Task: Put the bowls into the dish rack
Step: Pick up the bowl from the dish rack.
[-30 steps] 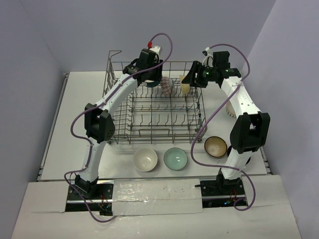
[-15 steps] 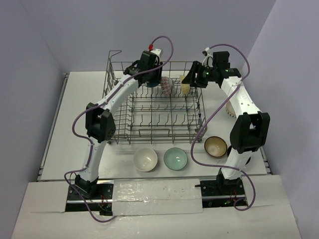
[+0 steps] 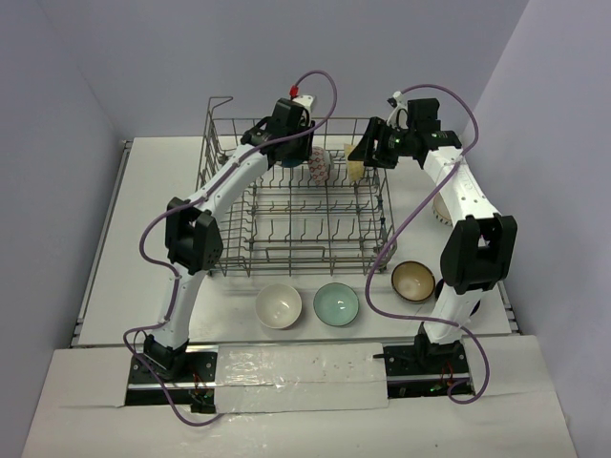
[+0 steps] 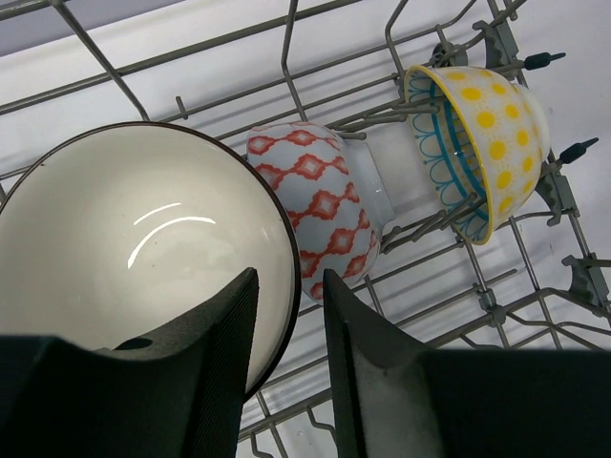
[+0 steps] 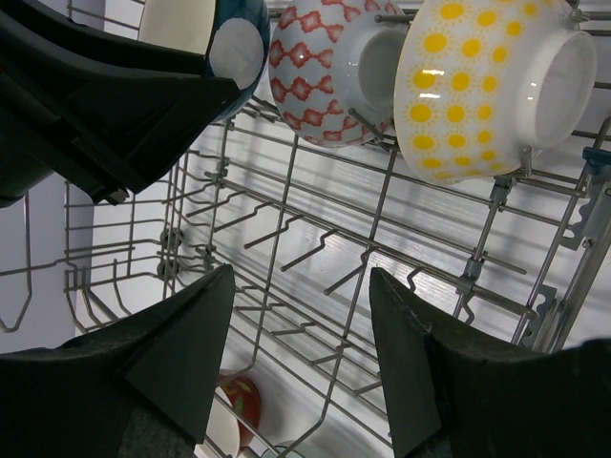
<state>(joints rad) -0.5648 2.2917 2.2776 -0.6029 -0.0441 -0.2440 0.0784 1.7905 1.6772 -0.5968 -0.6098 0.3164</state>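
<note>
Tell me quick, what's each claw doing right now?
Left gripper: astride the rim of the dark-rimmed bowl; grip cannot be told.
Right gripper: open, holding nothing.

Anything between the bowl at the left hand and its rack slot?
Nothing visible does. The red-patterned bowl leans close beside the dark-rimmed bowl at the left hand, in the far row of the dish rack.

Robot test cell in a lab

A left arm (image 3: pixel 215 191) and a right arm (image 3: pixel 468 205), white with black joints, are bolted side by side at the near edge of a white table (image 3: pixel 115 267). Purple cables (image 3: pixel 145 243) loop freely off them, and a taped white sheet (image 3: pixel 305 367) lies between their bases. Plain pale walls (image 3: pixel 286 48) box the table in. A wire dish rack (image 3: pixel 286 250) stands directly on the tabletop, with loose bowls (image 3: pixel 336 305) beside it.
</note>
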